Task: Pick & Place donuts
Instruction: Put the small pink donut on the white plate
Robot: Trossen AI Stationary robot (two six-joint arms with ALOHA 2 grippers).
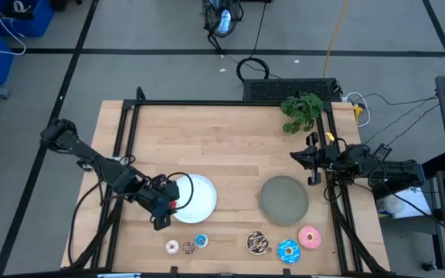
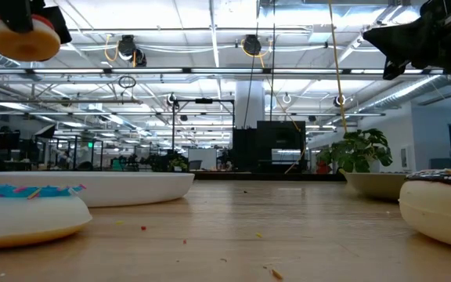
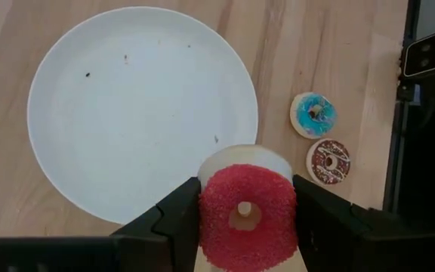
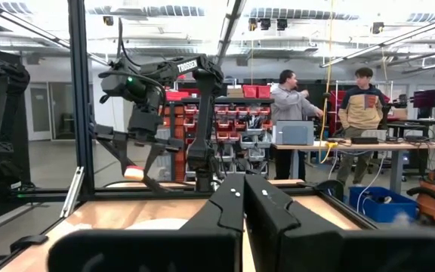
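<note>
A pale wooden worktop (image 1: 230,147) with a black frame is seen from above, set on a grey floor crossed by dark lines. Behind it, an open hall with white ceiling trusses, strip lights and shelves of red bins is shown, and two people (image 4: 331,113) stand at a desk in the distance.

The left gripper (image 1: 170,205) is held above the near left part of the worktop, at the edge of the smooth white round plate (image 1: 199,189); its jaws are clamped on the red donut (image 3: 246,215), a small ring with a grainy red top and a cream base.

Along the near edge, the pink-white donut (image 1: 172,247) and the small blue donut (image 1: 201,241) lie close together. Toward the near right corner, the chocolate donut with sprinkles (image 1: 257,243), the blue-iced donut (image 1: 288,250) and the pink-iced donut (image 1: 309,237) lie in a row, just in front of the matte grey round plate (image 1: 284,199).

The right gripper (image 1: 312,161) waits over the right edge, beside a green plant (image 1: 302,110), its jaws pressed together. The word "TROSSEN" can be read on the left arm in the right wrist view.
</note>
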